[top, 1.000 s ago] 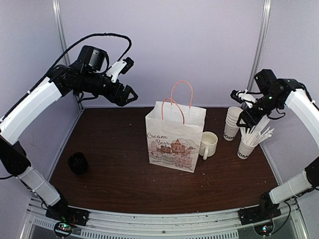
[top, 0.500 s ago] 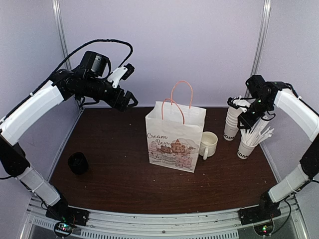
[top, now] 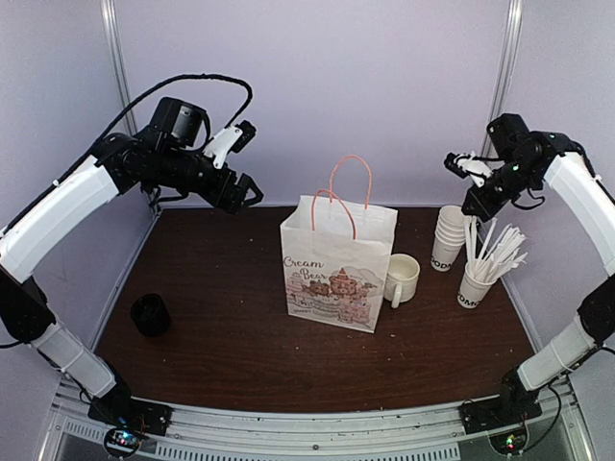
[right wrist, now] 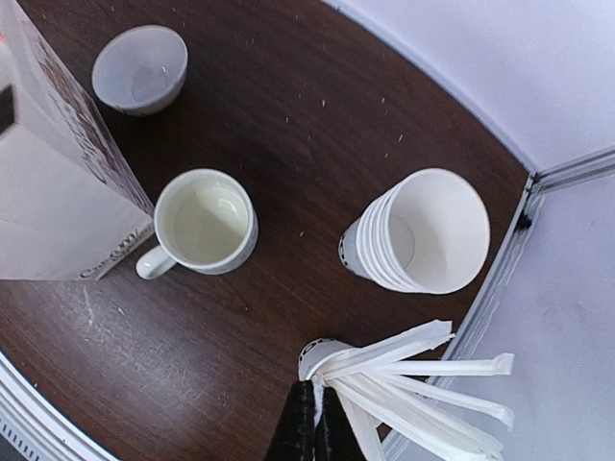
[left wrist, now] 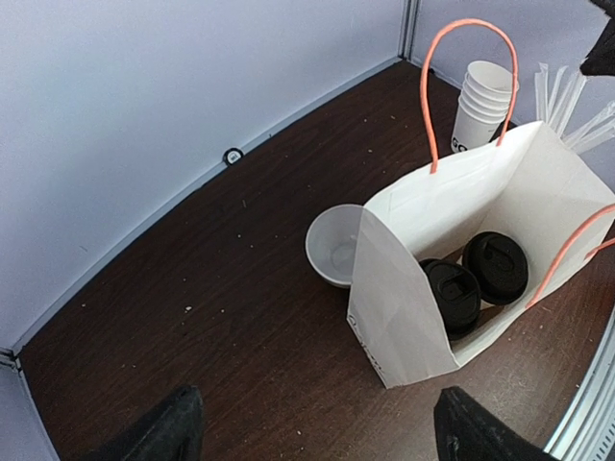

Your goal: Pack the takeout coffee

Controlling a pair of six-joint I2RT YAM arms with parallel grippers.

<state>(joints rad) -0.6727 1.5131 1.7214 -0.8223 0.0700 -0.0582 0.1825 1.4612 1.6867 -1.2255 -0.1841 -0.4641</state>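
Cups [left wrist: 452, 293], both black-lidded, stand side by side inside the bag [top: 338, 264] at the centre of the table [top: 211, 288].
Left gripper [top: 248, 190] hovers high at the bag's 10 o'clock, jaws spread wide, holding nothing. Right gripper [right wrist: 313, 415], up at the bag's 2 o'clock, has its jaws pressed together, pinching the top of one wrapped straw [top: 471, 235] that stands up from the straw cup [top: 472, 288] at the bag's 3 o'clock. Mug [right wrist: 204, 223] stands just beside the bag, between it and the straw cup. Stack [right wrist: 423, 230] of empty paper cups sits at the mug's 1 o'clock. Bowl [right wrist: 140, 67] sits behind the bag at 12 o'clock. Black tub [top: 151, 314] stands well apart at the bag's 8 o'clock.
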